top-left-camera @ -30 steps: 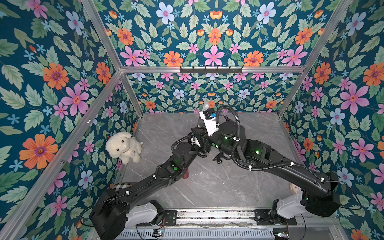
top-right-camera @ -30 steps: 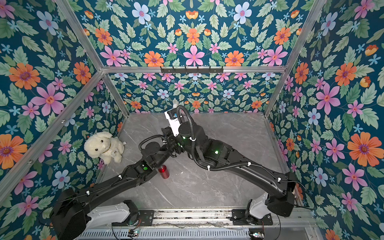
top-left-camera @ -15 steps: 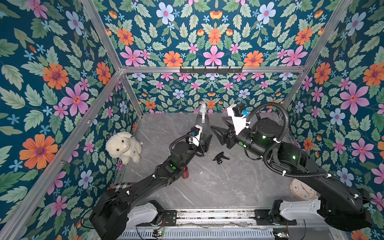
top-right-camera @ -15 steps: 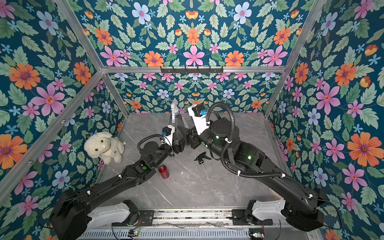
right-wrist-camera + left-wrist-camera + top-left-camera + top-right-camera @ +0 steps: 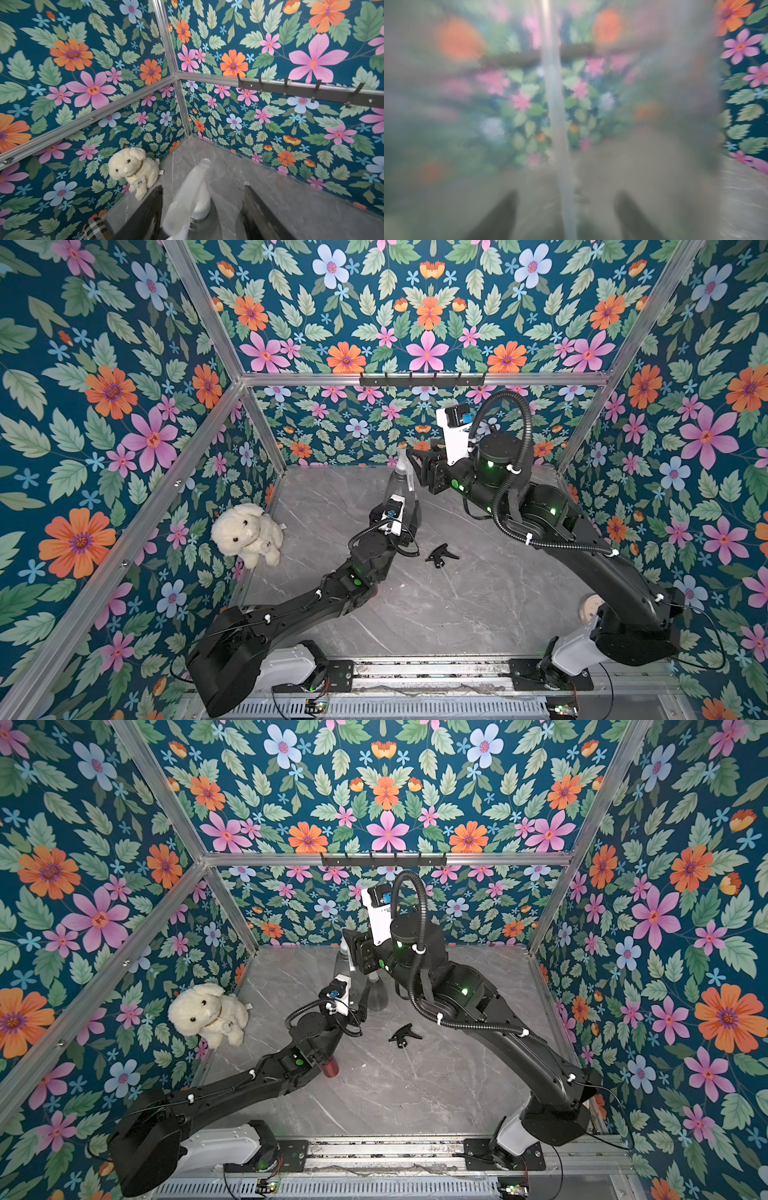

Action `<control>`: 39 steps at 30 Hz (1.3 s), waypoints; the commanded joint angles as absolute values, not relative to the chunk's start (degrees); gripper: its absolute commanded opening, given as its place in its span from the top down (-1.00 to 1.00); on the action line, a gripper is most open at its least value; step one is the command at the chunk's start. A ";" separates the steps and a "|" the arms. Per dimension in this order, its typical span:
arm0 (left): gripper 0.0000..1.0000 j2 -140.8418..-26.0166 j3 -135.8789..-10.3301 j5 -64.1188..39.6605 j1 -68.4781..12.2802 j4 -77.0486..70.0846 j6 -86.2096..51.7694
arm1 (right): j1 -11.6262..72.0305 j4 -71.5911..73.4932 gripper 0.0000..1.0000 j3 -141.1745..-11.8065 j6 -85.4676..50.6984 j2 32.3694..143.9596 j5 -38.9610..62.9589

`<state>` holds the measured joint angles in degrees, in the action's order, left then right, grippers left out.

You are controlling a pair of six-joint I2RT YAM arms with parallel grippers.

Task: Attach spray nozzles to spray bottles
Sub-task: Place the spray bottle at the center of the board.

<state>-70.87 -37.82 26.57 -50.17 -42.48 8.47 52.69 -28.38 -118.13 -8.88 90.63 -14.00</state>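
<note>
My left gripper [image 5: 405,516] is shut on a smoky-grey spray bottle [image 5: 397,487] held upright in the air above the back middle of the table. In the left wrist view the bottle wall [image 5: 643,145] fills the frame, with the dip tube [image 5: 556,124] inside. A whitish spray nozzle [image 5: 401,460] sits on its neck. My right gripper [image 5: 202,187] is open, its fingers [image 5: 145,209] on either side of that nozzle [image 5: 191,191] with gaps. A second grey bottle [image 5: 376,994] stands close by without a nozzle. A black nozzle [image 5: 440,556] lies on the table. The red bottle [image 5: 331,1068] stands beside my left forearm.
A white plush dog [image 5: 249,533] sits against the left wall. A round pale object [image 5: 590,608] lies at the right edge beside the right arm's base. A black hook rail [image 5: 422,379] runs along the back wall. A plaid item [image 5: 95,228] lies near the left wall.
My right gripper swung off to the right of the bottle, then came back to straddle the whitish nozzle. The left gripper kept its hold on the bottle.
</note>
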 commanded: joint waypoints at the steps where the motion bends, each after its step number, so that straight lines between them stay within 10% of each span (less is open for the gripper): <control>1: 1.00 -72.16 -37.53 32.25 -51.29 -48.10 14.43 | 52.18 -35.66 -0.11 -123.71 -10.26 93.73 -9.98; 24: 1.00 -78.40 -35.60 40.69 -54.13 -58.55 23.99 | 48.29 -36.76 -0.20 -117.04 -14.40 91.51 -2.33; 31: 1.00 -79.20 -36.12 40.65 -54.14 -58.73 23.60 | 48.28 -37.92 0.02 -116.89 -14.61 92.58 -0.52; 39: 0.93 -78.93 -36.21 40.96 -54.32 -58.11 23.46 | 48.23 -37.12 0.70 -116.26 -14.17 92.48 -2.05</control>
